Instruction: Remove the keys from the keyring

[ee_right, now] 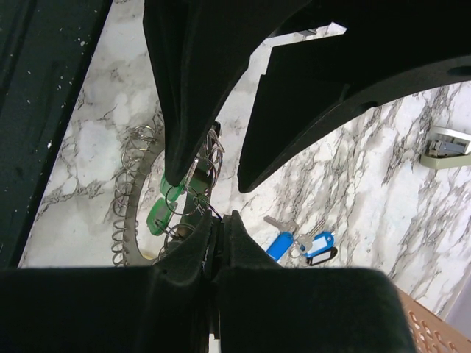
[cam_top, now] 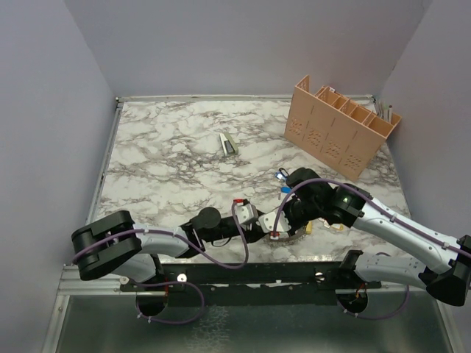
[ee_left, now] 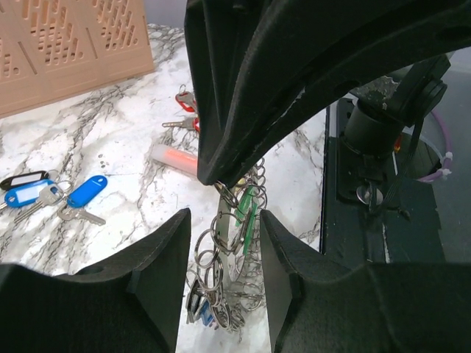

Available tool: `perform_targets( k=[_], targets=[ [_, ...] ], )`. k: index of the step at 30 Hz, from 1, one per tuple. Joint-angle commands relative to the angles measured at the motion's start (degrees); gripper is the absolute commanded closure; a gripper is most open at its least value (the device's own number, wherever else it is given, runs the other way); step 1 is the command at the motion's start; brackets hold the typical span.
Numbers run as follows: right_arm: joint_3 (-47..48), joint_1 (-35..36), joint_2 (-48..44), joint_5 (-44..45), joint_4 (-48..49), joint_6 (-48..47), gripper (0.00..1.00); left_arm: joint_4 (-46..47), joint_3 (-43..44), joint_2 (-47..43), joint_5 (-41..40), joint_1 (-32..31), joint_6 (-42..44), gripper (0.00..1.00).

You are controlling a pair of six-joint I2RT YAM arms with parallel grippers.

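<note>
The keyring [ee_left: 223, 229], a wide grey coiled band, stands on edge above the marble. My right gripper [ee_right: 221, 219] is shut on its upper rim and shows as a black mass [ee_left: 294, 73] in the left wrist view. Keys with green heads [ee_left: 249, 209] hang from it on small split rings, and a blue-headed one [ee_left: 206, 312] hangs at the bottom. My left gripper [ee_left: 224, 217] is open, its fingers [ee_left: 158, 272] straddling the ring with a gap on each side. From above, both grippers meet at the table's near edge [cam_top: 283, 220].
Loose keys with blue tags [ee_left: 87, 193] lie on the marble beyond the ring, also visible as blue tags [ee_right: 294, 243]. A red-tagged bunch [ee_left: 188, 103] and an orange tube [ee_left: 176, 158] lie nearby. A peach crate [cam_top: 342, 125] stands back right, a small stapler-like thing [cam_top: 229, 143] mid-table.
</note>
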Motion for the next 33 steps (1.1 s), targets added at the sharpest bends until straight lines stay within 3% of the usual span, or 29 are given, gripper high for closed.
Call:
perform_targets(
  k=[1,6,12,22,33],
  targets=[
    [0.7,-0.1,-0.5,-1.8,1.2,1.1,1.0,2.5,1.5,1.6,-0.9,-1.3,2.7,0.56],
    [0.6,-0.1,-0.4,-1.6,1.6,2.3,0.99,2.8,1.2,1.4,-4.7,-3.6,5.5,0.54],
    [0.2,-0.1,-0.6,-0.5,3.6,7.5,0.99,3.0,-1.2,-1.1,-18.7,-8.2,12.0,0.54],
    [1.7,-0.1,-0.1,-1.2,4.8,16.6,0.99,9.1,-4.3,0.1,-32.5,-16.0,19.6,0.51],
    [1.2,-0.1,-0.4,-2.3,6.1,20.5,0.99,10.6,-2.4,2.4,-32.5,-16.9,20.4,0.52]
  ],
)
